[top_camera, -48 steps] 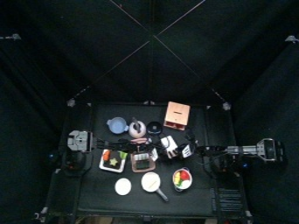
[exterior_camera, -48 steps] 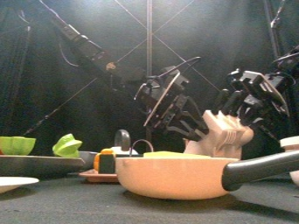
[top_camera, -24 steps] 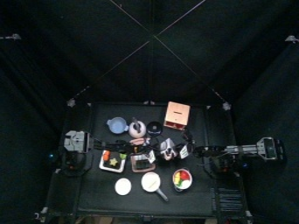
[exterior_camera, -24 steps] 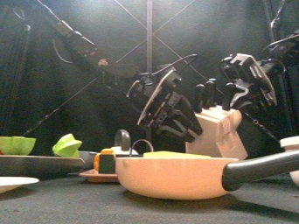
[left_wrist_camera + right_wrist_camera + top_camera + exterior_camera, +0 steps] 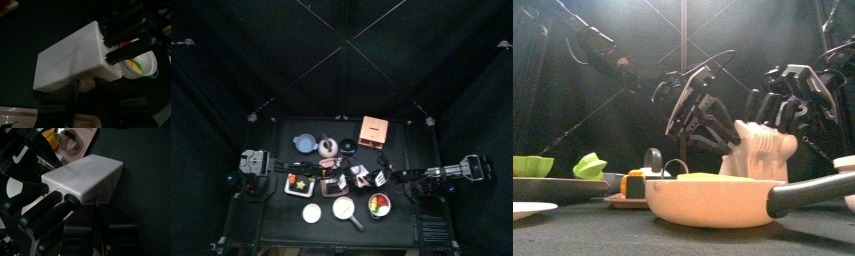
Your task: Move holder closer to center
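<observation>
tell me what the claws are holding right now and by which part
The right claw grips the white holder at one end, its jaws closed on that end face. The left claw is open beside the holder, holding nothing.

Dim throughout; black curtains swallow most light. Light falls from above onto the table [image 5: 342, 205], tiny in the top view. In the front view the near pan [image 5: 714, 200] is soft-focus. The holder [image 5: 73, 57] glares pale in both wrist views, jaws blurred.
</observation>
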### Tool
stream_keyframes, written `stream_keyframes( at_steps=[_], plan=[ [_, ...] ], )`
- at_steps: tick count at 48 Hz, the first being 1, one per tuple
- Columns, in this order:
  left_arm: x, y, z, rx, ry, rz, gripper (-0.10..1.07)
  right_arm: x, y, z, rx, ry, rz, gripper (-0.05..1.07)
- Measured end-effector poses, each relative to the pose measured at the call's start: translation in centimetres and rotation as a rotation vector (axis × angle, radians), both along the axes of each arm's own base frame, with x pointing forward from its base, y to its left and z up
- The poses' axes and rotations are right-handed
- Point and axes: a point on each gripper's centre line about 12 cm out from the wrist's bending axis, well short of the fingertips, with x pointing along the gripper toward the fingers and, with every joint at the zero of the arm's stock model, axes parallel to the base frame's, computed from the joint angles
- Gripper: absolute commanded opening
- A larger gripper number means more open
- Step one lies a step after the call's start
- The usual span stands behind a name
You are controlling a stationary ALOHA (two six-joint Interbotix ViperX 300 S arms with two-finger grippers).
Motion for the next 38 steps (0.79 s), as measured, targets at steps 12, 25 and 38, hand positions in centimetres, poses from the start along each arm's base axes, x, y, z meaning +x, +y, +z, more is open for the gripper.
stream_keyframes(
  at_steps=[12,25,38],
  plan=[
    [-0.6,-0.8,-0.3,-0.010,0.009,-0.009,0.75,0.3,1.0,0.0,0.013,0.003,0.026,0.41],
    [-1.1,-0.8,-0.3,-0.021,0.001,0.005,0.75,0.1,1.0,0.0,-0.008,0.028,0.003,0.41],
    [-1.2,0.1,0.0,-0.024,-0.009,0.028,0.75,0.1,0.9,0.2,-0.014,0.026,-0.001,0.41]
  ],
)
